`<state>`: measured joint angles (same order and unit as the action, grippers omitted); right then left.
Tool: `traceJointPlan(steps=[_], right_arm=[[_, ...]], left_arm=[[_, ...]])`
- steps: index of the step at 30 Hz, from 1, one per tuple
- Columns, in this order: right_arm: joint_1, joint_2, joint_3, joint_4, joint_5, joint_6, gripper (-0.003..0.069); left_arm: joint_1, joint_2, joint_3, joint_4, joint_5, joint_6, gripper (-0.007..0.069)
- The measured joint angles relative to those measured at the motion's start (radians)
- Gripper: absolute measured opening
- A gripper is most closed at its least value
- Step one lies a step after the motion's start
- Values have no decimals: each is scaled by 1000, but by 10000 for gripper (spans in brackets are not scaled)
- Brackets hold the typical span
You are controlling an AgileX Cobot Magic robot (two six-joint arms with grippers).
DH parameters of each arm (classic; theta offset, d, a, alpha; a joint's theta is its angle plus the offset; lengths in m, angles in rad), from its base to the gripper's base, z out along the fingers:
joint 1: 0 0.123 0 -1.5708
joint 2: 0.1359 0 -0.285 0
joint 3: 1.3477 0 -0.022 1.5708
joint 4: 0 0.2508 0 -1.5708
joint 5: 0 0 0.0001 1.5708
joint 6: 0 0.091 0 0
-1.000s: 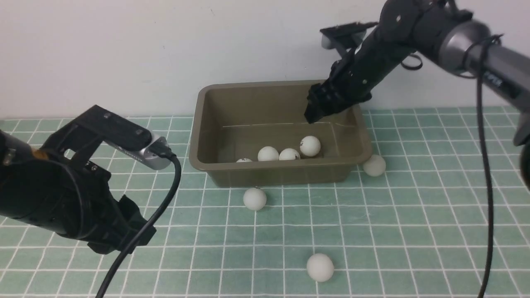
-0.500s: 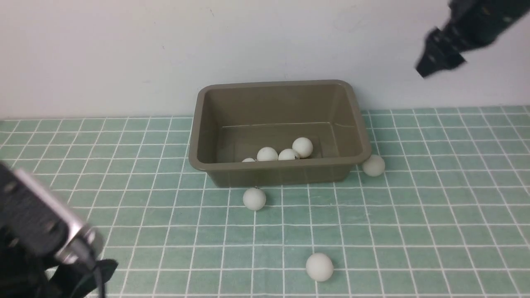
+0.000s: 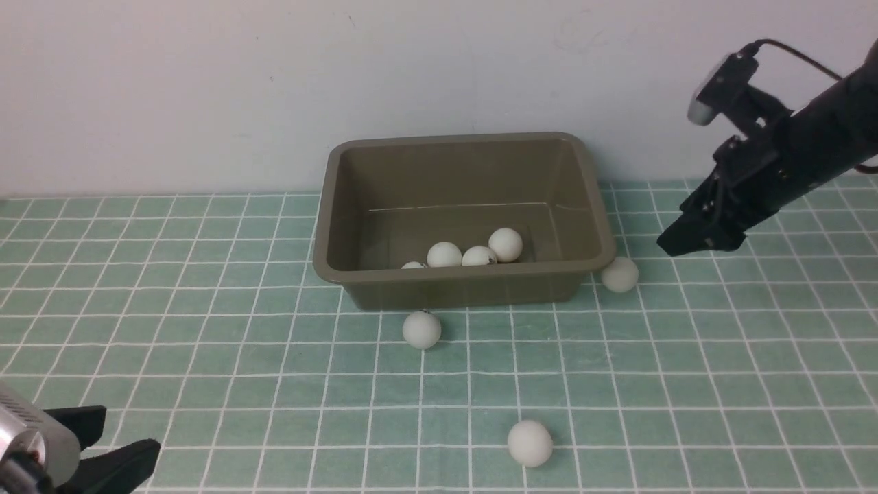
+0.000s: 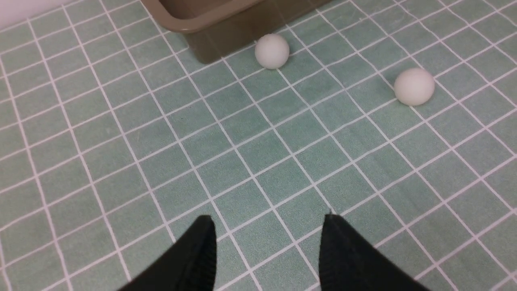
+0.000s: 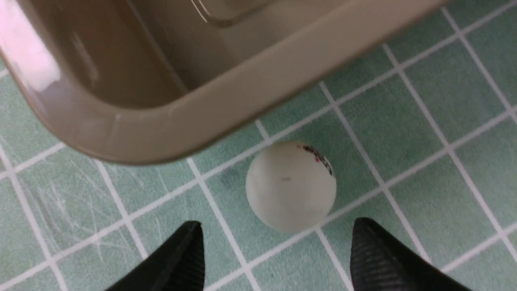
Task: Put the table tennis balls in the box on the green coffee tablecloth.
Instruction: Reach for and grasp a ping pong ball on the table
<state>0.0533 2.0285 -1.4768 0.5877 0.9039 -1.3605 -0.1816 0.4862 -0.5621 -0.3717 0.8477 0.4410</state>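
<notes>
Where the front view is taken first, the box (image 3: 328, 206) is seen standing on the green checked tablecloth (image 3: 720, 357), its far side close to the wall (image 3: 206, 89). Four balls are gathered inside along its near wall. The hidden ball (image 3: 413, 265) is covered by the rim save for its top, while the other three balls (image 3: 479, 256) are shown almost whole. Three more lie on the cloth. The front ball (image 3: 422, 329) lies just beside the box's near wall. The corner ball (image 3: 620, 274) lies at its right corner, and the lone ball (image 3: 529, 443) is well apart, near the bottom edge. The left end effector (image 3: 130, 431) is cut off at the lower left corner, with two spread finger ends and part of its grey housing shown. The right end effector (image 3: 675, 241) is held above the cloth, right of the corner ball and apart from it. Its gap cannot be made out from this side. Wide bare cloth is left on both sides of the box.

In the left wrist view, the fingers (image 4: 204, 250) are seen parted with only cloth between them. The box is cropped to one corner.

In the right wrist view, which is somewhat blurred, the fingers (image 5: 181, 258) are seen wide apart and empty. The corner ball lies just ahead of the gap. A strip of cloth is seen between it and the flared rim.
</notes>
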Motion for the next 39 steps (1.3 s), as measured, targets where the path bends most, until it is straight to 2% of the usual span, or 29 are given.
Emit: traceJointPlan(steps=[6, 14, 30, 35, 36, 39], right_arm=[[1, 21, 0, 72, -8, -85, 444], [21, 54, 0, 86, -49, -125, 444], [50, 117, 0, 92, -186, -87, 440], [50, 129, 0, 92, -191, -49, 396], [50, 129, 0, 92, -192, -41, 369], [50, 122, 0, 89, -198, -14, 363]], left_arm=[[0, 0, 0, 1, 6, 0, 321], [0, 0, 0, 2, 9, 0, 321], [0, 0, 0, 4, 13, 0, 321], [0, 0, 1, 4, 18, -2, 321], [0, 0, 1, 4, 18, -3, 321], [0, 0, 1, 4, 18, -11, 321]])
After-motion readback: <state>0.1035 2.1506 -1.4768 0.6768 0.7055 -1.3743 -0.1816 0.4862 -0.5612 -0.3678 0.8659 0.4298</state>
